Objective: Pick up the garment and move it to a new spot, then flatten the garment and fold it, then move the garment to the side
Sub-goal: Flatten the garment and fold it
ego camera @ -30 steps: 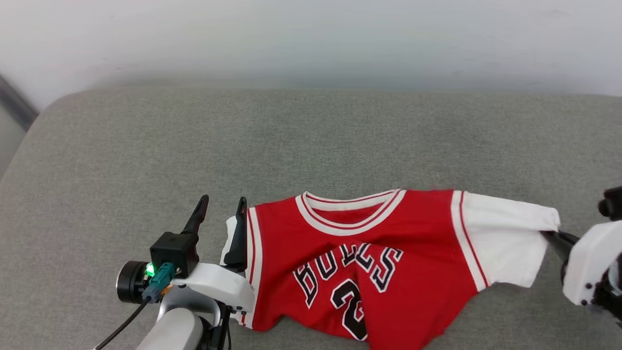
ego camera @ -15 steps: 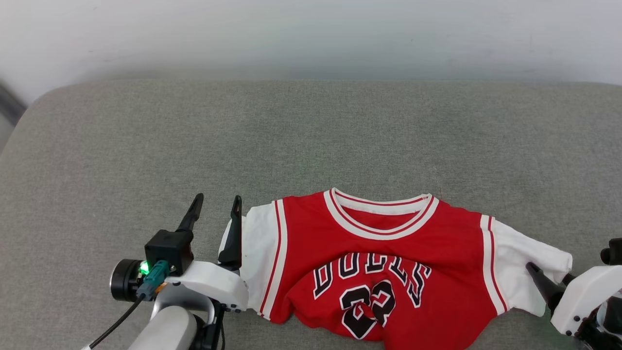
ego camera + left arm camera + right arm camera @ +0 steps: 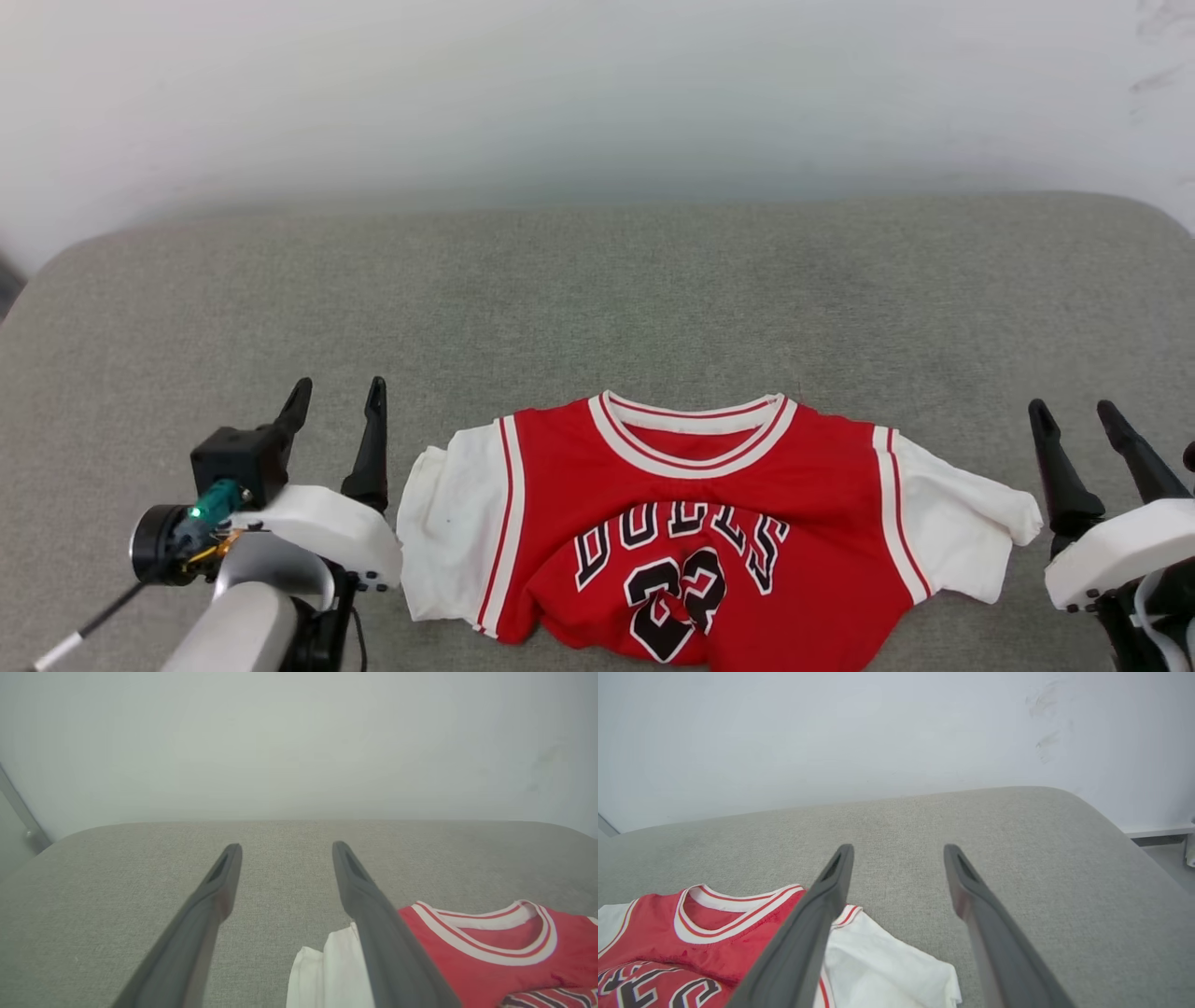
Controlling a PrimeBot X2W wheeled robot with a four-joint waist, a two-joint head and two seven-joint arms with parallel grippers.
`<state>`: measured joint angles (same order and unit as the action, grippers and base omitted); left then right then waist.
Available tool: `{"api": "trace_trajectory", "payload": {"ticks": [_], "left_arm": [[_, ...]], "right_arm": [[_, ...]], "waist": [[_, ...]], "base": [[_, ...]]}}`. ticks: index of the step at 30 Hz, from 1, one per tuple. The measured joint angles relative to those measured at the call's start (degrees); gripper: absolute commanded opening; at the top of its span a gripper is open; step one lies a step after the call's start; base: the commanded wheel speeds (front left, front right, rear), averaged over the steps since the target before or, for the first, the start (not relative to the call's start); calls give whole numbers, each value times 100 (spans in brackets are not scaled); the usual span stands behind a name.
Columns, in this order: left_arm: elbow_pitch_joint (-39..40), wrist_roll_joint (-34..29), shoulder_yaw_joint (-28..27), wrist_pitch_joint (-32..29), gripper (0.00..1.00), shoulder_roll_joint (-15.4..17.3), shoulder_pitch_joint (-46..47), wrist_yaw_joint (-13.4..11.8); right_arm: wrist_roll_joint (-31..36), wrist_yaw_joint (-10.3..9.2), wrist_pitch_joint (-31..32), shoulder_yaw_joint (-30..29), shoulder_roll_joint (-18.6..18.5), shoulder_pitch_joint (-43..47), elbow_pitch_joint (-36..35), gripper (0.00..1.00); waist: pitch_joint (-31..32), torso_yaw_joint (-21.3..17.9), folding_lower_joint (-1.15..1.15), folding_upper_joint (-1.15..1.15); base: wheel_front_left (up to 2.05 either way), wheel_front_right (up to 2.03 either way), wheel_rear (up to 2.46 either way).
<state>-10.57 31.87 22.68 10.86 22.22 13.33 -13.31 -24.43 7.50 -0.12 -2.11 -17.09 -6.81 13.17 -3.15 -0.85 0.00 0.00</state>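
I see the garment (image 3: 700,523) lying front side up on the grey cushion (image 3: 597,299), close to my edge of it. It is a red shirt with white short sleeves. Its striped collar (image 3: 691,439) points away from me, toward the pale wall (image 3: 597,93). The black letters and the number on the chest are bunched up in folds, and the bottom part is wrinkled. One sleeve sticks out to each side.

My left gripper (image 3: 338,390) sits just beside the left sleeve (image 3: 448,523), with a thin strip of cushion showing between them. Its two dark fingers are spread wide apart and hold nothing. My right gripper (image 3: 1074,415) sits just beside the right sleeve (image 3: 962,532), and it is not touching the shirt. Its fingers are spread wide too and hold nothing. Both grippers point toward the wall. In each wrist view I see bare cushion between the fingers.
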Motion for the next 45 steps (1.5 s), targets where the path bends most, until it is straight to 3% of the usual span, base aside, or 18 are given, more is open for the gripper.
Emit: {"api": "trace_trajectory", "payload": {"ticks": [6,15,16,23,31,32,35,42,45], "left_arm": [[-143,424,134,-1292,100,434,251,487],[-561,946,506,-3309,100,950,924,1238],[-561,946,506,-3309,100,950,924,1238],[-1137,1341,703,-4856,100,1214,1391,1432],[-1504,1415,860,-5317,100,1098,1682,1478],[-1540,1428,862,-5352,65,1073,1710,1473],[-1637,1457,880,-5357,0,973,1750,1466],[-1824,1416,966,-4915,0,635,1744,1478],[-1852,1334,966,-4577,0,544,1748,1482]], "right_arm": [[424,0,-308,180,348,296,-679,100],[533,1,-146,516,670,500,-1519,100],[533,1,-146,516,670,500,-1519,100],[396,0,-243,673,701,314,-1633,100],[268,0,-347,691,683,133,-1443,100],[249,0,-349,675,670,99,-1416,100],[177,0,-344,628,616,52,-1348,100],[-168,0,-26,270,302,-18,-1189,100],[-323,1,186,109,-3,-76,-1037,100]], "waist": [[173,-168,0,0],[16,-538,0,0],[16,-538,0,0],[-521,-855,0,0],[-883,-1036,0,0],[-904,-1046,0,0],[-895,-1041,0,0],[-748,-863,0,0],[-694,-740,0,0]], "base": [[0,0,0],[0,0,0],[0,0,0],[0,0,0],[0,0,0],[0,0,0],[0,0,0],[0,0,0],[0,0,0]]}}
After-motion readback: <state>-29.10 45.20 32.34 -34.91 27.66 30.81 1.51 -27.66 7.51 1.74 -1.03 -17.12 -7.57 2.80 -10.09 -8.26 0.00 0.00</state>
